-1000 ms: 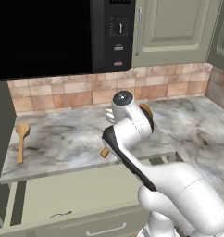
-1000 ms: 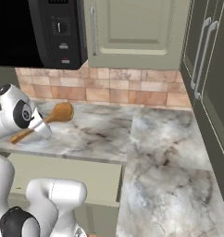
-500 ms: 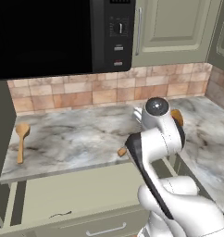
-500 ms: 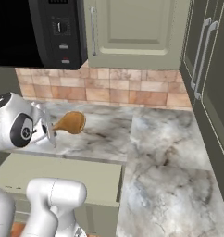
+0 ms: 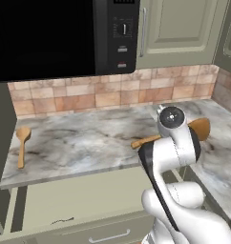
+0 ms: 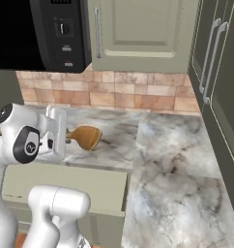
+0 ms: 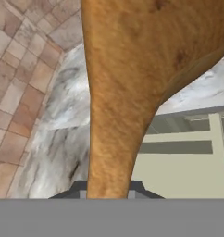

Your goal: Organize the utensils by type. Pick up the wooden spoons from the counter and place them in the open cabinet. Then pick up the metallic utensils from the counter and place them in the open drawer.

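My gripper (image 7: 109,189) is shut on one of the wooden spoons (image 7: 123,92), whose orange-brown handle rises between the dark fingertips (image 7: 81,187). That wooden spoon (image 5: 199,127) hangs level above the right part of the counter (image 5: 89,138), its broad, flared head pointing right of the gripper (image 6: 65,137). Another wooden spoon (image 5: 23,143) lies at the counter's far left end. Below the counter's edge the drawer (image 5: 65,202) stands open, with a thin dark sliver (image 5: 62,220) on its floor that I cannot make out. The open cabinet is out of view.
A black microwave (image 5: 65,38) hangs over the counter's left half, with a closed grey-green wall cabinet door (image 5: 177,28) beside it. Brown backsplash tiles (image 5: 89,95) run behind. Tall cabinet doors (image 6: 220,72) wall off the right side beyond the counter's corner (image 6: 177,164).
The arm has swung to the right along the counter, carrying the held wooden spoon with it. The spoon at the far left has stayed where it was.
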Tool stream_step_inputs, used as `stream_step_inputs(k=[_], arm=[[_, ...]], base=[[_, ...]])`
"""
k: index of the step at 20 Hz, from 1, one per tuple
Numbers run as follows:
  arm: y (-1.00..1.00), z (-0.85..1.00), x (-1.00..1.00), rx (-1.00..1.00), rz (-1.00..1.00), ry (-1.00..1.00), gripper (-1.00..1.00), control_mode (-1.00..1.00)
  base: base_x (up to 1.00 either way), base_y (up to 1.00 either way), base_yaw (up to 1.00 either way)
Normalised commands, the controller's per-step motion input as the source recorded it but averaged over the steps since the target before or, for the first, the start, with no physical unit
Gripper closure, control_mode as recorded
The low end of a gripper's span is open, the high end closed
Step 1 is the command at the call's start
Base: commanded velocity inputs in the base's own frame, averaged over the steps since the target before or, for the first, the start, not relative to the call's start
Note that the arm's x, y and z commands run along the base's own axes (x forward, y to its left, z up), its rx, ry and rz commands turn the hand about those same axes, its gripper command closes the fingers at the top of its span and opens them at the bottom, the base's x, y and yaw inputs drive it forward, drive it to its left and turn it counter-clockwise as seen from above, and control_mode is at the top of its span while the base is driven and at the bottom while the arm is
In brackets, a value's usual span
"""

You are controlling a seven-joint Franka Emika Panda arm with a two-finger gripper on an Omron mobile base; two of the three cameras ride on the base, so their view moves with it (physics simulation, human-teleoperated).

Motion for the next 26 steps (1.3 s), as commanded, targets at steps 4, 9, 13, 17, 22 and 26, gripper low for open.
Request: stream_step_inputs(k=[4,9,13,17,22,26], arm=[[-0.61,-0.03,0.00,0.19,-0.04,-0.01,1.00,-1.00],[-0.33,-0.23,0.00,0.07,0.00,-0.04,1.00,-1.00],[-0.08,-0.23,0.00,0.00,-0.01,-0.09,1.00,-1.00],[0.00,-0.20,0.00,0.00,-0.05,-0.10,1.00,-1.00],[0.00,-0.20,-0.04,0.00,-0.05,-0.15,1.00,-1.00],[0.00,-0.03,-0.03,0.00,-0.01,-0.05,1.00,1.00]], base=[[0.00,0.00,0.00],[0.00,0.00,0.00],[0.00,0.00,0.00],[0.00,0.00,0.00],[0.00,0.00,0.00],[-0.11,0.00,-0.06]])
